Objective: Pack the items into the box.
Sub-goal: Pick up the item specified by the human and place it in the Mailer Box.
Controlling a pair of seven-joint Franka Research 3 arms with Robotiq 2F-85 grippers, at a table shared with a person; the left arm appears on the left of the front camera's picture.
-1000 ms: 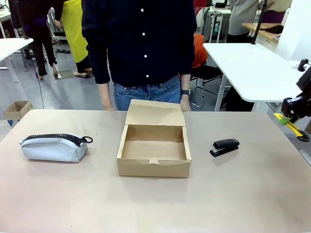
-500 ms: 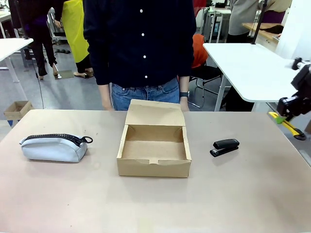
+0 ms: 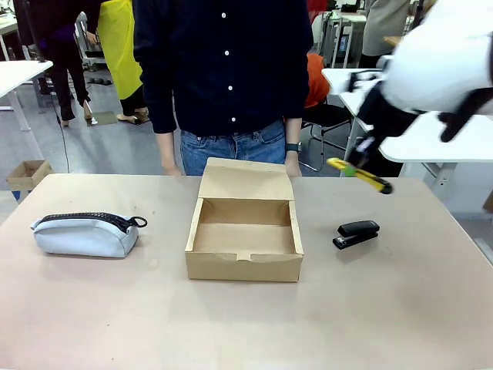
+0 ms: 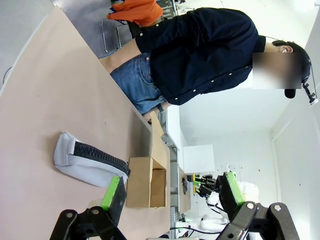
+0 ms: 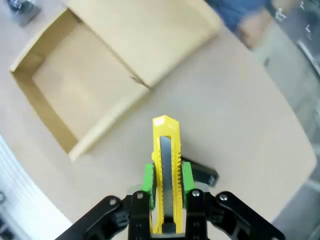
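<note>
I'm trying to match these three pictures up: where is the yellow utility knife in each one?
Front view: utility knife in the air, right of the box, above the stapler.
Left wrist view: tiny yellow sliver low in the middle, past the box.
Right wrist view: bottom centre, clamped in the right tool.
Shared landmark: the open cardboard box.

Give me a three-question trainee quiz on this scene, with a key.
1. Fill in: seen from the front, the stapler lies to the ____ of the box.
2. What does the right claw hold? A) the stapler B) the knife C) nothing
3. True or false: the box is empty.
Key: 1 right; 2 B; 3 true.
</note>
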